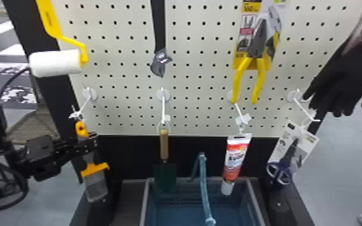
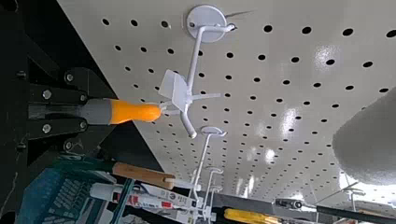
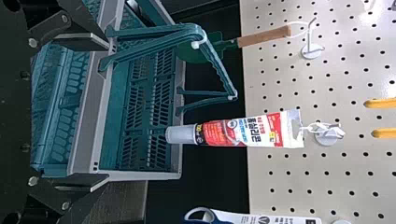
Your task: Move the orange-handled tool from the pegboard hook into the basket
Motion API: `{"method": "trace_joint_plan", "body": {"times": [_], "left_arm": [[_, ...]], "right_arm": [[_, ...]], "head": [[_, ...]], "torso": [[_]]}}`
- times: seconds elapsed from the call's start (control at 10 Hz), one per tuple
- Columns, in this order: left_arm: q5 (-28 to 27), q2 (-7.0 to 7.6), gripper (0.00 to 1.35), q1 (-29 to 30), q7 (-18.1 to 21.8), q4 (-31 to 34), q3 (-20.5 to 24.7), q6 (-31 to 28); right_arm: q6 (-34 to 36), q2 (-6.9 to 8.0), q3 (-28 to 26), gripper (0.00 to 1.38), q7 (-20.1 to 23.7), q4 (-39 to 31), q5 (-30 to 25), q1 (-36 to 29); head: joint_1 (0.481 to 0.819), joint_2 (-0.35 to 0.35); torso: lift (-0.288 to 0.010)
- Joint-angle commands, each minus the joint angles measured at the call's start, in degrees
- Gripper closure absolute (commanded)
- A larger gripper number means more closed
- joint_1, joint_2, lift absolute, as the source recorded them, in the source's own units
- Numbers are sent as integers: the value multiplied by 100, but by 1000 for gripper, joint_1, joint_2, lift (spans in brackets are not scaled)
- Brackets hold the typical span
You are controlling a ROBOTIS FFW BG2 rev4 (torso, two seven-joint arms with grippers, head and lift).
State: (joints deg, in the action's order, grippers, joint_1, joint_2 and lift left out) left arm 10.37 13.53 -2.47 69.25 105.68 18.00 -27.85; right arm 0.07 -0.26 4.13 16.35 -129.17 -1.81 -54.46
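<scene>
Orange-handled tool point(image 2: 135, 112) is seen on its pegboard hook point(image 2: 194, 60) at the left side of the head view, joined to it by a white loop point(image 2: 164, 107) at the handle's end. Its grey section is clasped by the left gripper point(image 1: 90, 143), with the fingers closed against both sides. The right gripper point(image 3: 108, 111) is spread wide, with nothing held. The basket point(image 1: 144, 204) is placed below the pegboard point(image 1: 194, 121), apart from the tool.
</scene>
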Motion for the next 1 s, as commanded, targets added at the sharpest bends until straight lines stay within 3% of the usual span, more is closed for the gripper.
{"method": "trace_joint_plan", "body": {"times": [0.0, 0.7, 0.9], "left_arm": [[0, 0, 1168, 4, 0, 0, 2, -1], [26, -9, 1168, 41, -26, 70, 11, -27], [35, -17, 1168, 226, -184, 464, 46, -212]], "right_arm": [[2, 9, 0, 285, 0, 14, 6, 4], [2, 17, 0, 285, 0, 28, 6, -8], [2, 17, 0, 285, 0, 28, 6, 4]], "head": [[549, 0], [549, 0], [549, 0]], "torso": [[-100], [-100], [-100]]}}
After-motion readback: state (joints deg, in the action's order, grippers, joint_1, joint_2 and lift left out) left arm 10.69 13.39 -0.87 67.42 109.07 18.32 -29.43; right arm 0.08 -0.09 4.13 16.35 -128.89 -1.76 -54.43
